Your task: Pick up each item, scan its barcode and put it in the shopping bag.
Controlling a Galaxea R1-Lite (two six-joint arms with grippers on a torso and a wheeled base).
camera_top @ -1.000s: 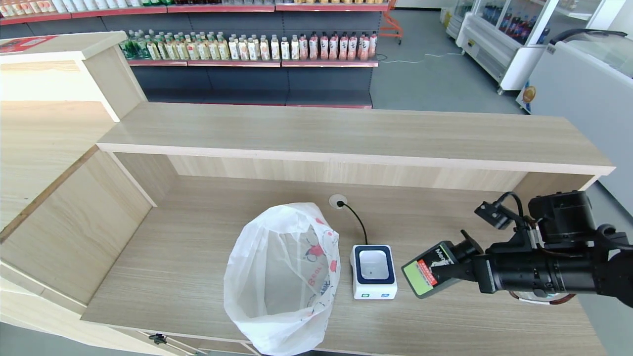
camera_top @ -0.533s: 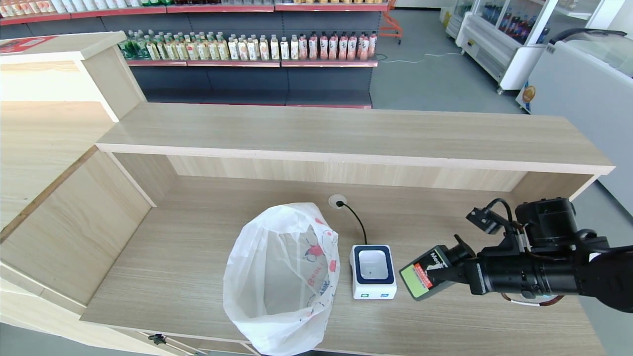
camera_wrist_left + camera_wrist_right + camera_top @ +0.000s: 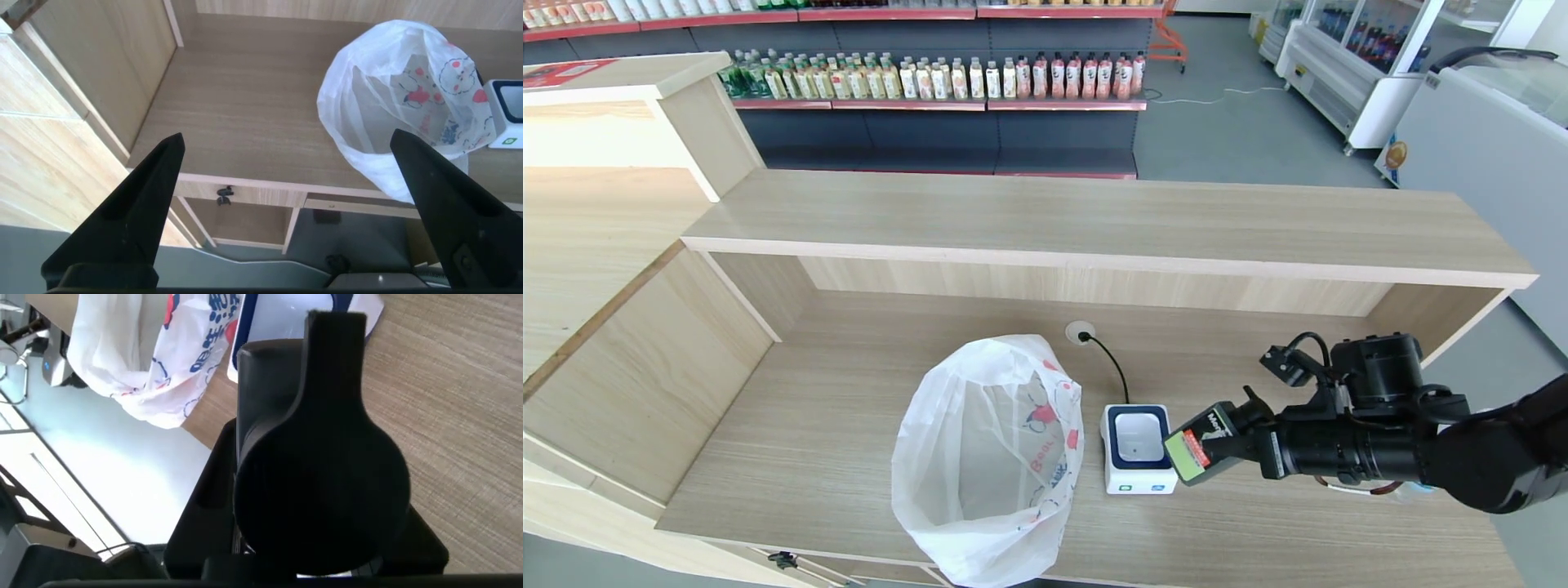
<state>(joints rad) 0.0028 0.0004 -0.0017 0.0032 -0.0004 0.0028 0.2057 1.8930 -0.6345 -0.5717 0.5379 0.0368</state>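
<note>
While the box (image 3: 1181, 462) hangs in the right pincer (image 3: 1223, 441): the step in hand is the scan; bagging is not yet done.
Right pincer: clamped on the box's far end, with the arm coming in level from the right.
Box position: held off the worktop (image 3: 809, 441), its leading corner at the right edge of the scanner (image 3: 1137, 437) and not yet over the window.
Left pincer (image 3: 286, 139): spread wide and holding nothing, back by the worktop's front edge, well apart from the shopping bag (image 3: 988, 457).
Scan advice: carry the box over the window, roll the wrist so the barcode face looks down at the glass, and hold it flat and steady. I cannot tell which face carries the barcode.
Risk: a low pass could knock the scanner and tug its cable (image 3: 1112, 363), so keep the box above the housing.
Bag: its mouth is open, just left of the scanner. The hop after the scan should be short. Release from above the rim so the film doesn't fold in.
Box print: a green face with a red patch of small text, plus white lettering on the dark side.
Bag print: red and blue cartoon figures and lettering.
Scanner marks: small green and blue badges on the front edge.
</note>
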